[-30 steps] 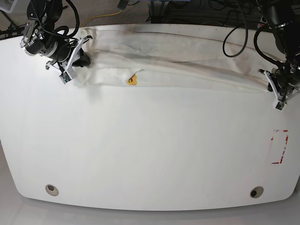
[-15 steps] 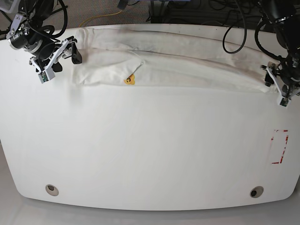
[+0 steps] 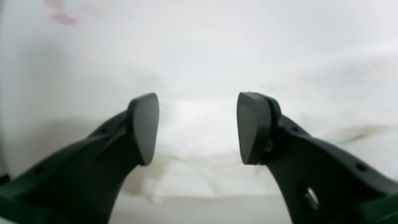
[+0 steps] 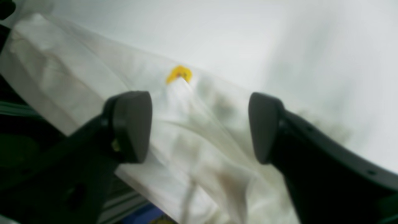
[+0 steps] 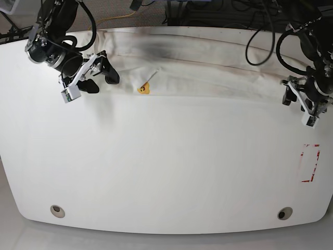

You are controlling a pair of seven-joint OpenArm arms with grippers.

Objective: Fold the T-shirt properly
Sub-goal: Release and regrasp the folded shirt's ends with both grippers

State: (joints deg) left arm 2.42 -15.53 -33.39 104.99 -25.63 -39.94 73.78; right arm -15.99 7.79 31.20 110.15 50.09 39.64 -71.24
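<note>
The white T-shirt lies as a long flat band along the far edge of the white table, with a small yellow print spot on its near edge. My right gripper hovers open over the band's left end. In the right wrist view nothing sits between its fingers, and the cloth and the yellow spot lie below. My left gripper is open at the band's right end. The left wrist view shows it empty above the cloth's edge.
A red tape rectangle marks the table near its right edge and shows blurred in the left wrist view. Two round holes sit near the front edge. Cables hang beyond the far edge.
Both grippers opened and let go of the T-shirt's ends. The right gripper swung out left, then came back over the left end. The band now lies flatter.
</note>
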